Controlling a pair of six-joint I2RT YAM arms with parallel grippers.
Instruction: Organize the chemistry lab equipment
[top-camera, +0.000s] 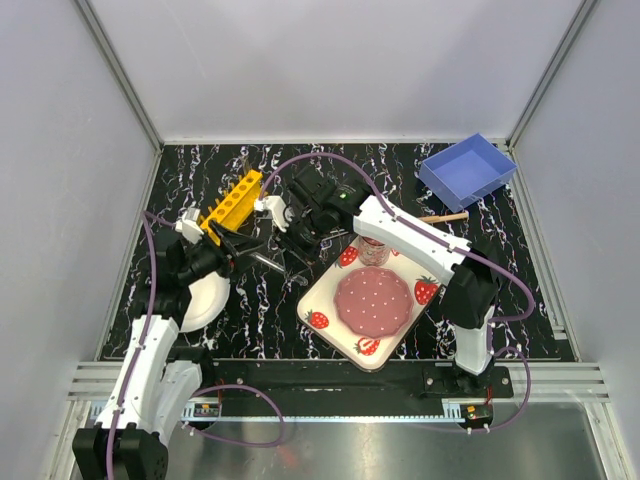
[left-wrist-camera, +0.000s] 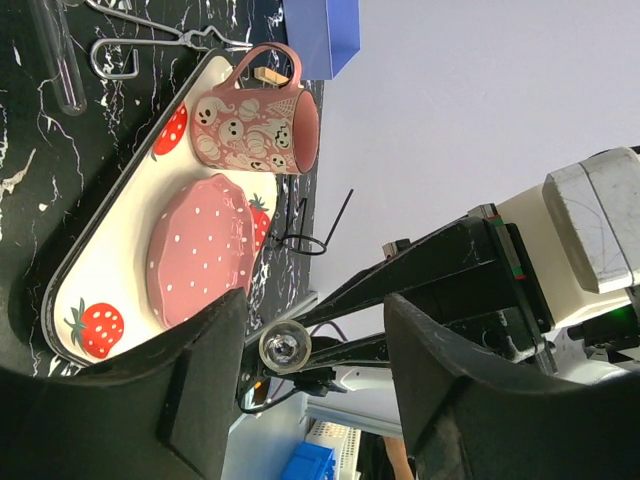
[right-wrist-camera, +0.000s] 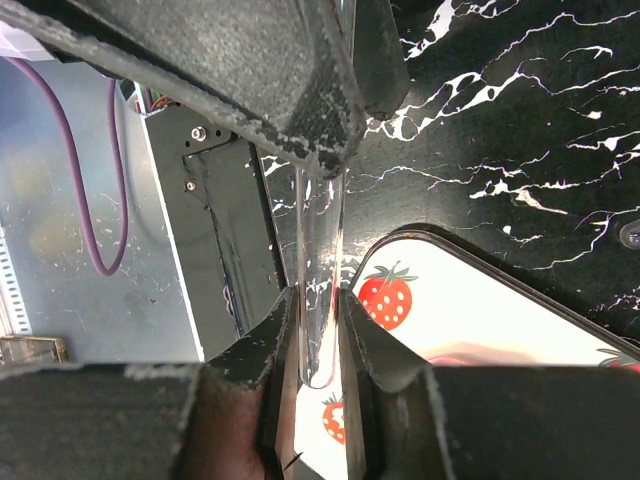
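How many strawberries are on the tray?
4. One strawberry beside the mug, one at the right edge of the tray, one at its left corner, one at its near edge. The pink dish may hide more.

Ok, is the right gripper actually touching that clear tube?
Touching. The right wrist view shows the clear tube pinched between both fingers of the right gripper, with no gap on either side.

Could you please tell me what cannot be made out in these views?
- Top view: round white plate, partly hidden under the left arm.
- Top view: yellow rack holes, too small to tell filled or empty.
- Left wrist: loop-handled metal tool, cut off by the top edge.
- Right wrist: clear tube, upper end hidden behind a black finger.
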